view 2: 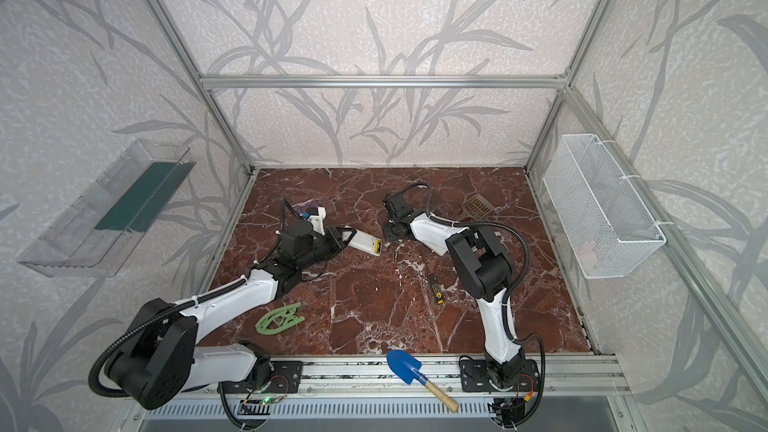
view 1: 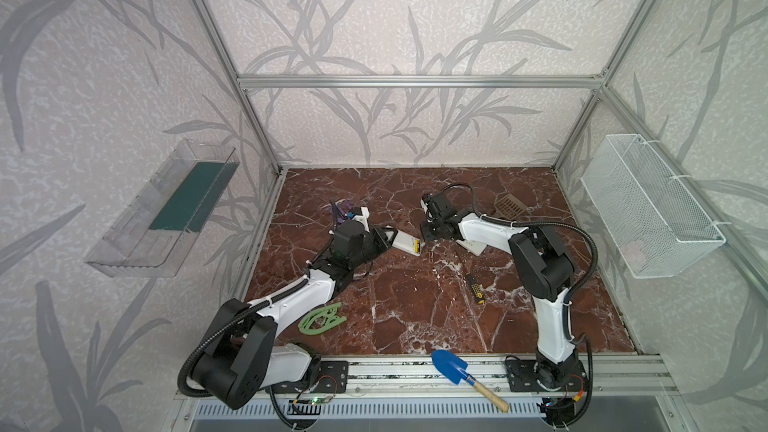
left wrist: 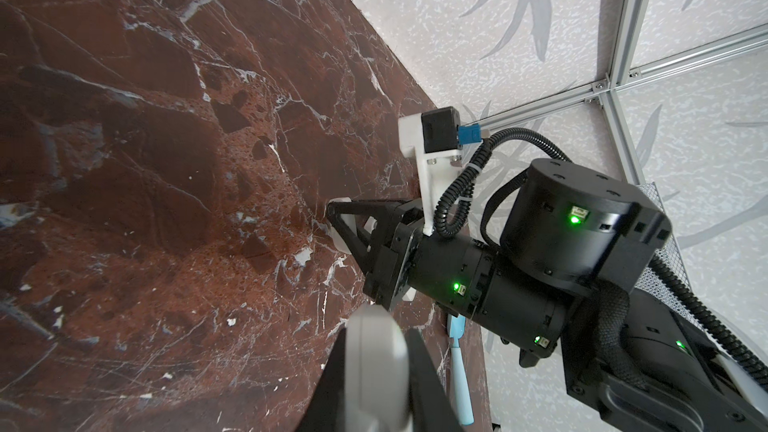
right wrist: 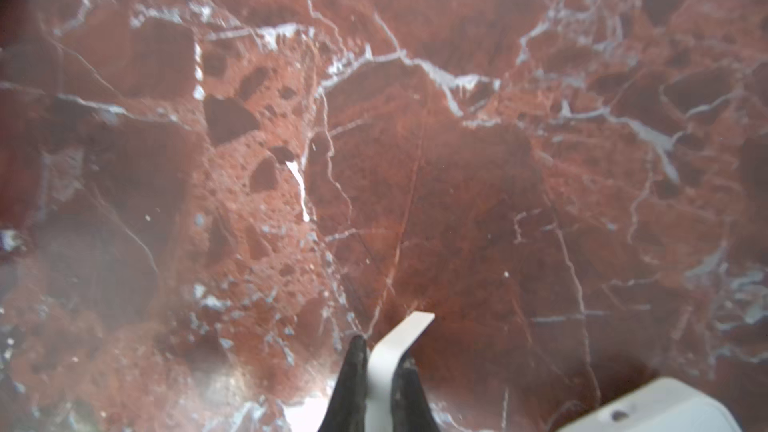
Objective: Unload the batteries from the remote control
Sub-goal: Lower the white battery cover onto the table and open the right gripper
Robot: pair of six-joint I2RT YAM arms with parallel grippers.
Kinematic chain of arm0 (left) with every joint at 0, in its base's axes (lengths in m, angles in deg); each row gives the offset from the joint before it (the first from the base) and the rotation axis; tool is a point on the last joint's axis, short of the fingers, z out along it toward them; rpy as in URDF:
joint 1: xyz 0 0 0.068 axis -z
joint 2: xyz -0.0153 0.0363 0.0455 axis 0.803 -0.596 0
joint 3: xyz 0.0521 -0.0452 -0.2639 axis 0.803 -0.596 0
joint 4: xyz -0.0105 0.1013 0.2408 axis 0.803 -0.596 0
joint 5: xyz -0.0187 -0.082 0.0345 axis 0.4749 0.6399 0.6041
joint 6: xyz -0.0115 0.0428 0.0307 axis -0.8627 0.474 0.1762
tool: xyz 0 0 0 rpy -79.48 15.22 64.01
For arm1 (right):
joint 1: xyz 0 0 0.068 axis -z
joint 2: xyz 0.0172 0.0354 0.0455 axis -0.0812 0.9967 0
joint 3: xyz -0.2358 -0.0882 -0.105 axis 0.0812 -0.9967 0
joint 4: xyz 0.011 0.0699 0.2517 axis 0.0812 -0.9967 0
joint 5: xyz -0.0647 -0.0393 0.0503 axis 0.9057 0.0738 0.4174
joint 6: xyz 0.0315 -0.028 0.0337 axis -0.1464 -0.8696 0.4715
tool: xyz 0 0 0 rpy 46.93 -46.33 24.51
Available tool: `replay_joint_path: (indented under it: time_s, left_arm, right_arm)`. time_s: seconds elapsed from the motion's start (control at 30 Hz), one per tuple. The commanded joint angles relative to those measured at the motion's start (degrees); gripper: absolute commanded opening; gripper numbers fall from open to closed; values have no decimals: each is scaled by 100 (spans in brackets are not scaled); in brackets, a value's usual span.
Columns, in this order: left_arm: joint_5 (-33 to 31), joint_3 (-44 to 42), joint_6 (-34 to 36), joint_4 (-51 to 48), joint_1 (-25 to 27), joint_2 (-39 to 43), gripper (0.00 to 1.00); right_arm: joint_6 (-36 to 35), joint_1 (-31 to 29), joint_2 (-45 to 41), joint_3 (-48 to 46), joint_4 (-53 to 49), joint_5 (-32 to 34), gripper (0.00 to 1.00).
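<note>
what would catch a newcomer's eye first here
The left gripper clamps a white remote near the middle of the red marble table, a yellow battery showing at its open end. Facing it, the right gripper pinches a thin white plastic piece. A blue trowel lies on the front rail.

Table: red-brown marble, white veining throughout.
Walls: pale, with a grey leaf pattern.
Remote: white. The battery at its end is yellow with black marking.
Screwdriver: black with yellow bands and a yellow end.
Trowel, near edge: blue blade, tan wooden handle.
Hanger, near left: pale green.
Scoop, far right: brown, slotted.
Purple item, far left: too small to tell more.
Basket, right wall: white mesh.
Tray, left wall: clear, with a dark green panel.
Left arm and right arm: white shells, black joints.
Strip: white.
</note>
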Motion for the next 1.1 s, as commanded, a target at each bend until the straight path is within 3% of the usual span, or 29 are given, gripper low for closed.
replay_joint_path:
  time_s: [0.0, 0.23, 0.5, 0.83, 1.07]
  left_arm:
    - [-95, -49, 97, -22, -22, 139, 0]
    - [-86, -60, 100, -31, -20, 168, 0]
    - [-114, -113, 221, -160, -30, 295, 0]
    - [191, -135, 592, -232, -24, 362, 0]
    - [538, -93, 776, -186, -11, 549, 0]
  right_arm:
    - [-72, -44, 126, 147, -164, 4, 22]
    - [-133, -35, 29, 181, -174, -162, 43]
    - [-594, 81, -623, 14, -192, -572, 51]
    - [-3048, 203, -2090, -1130, 296, -2381, 57]
    - [-3707, 6, -2927, -1880, 581, -2814, 70]
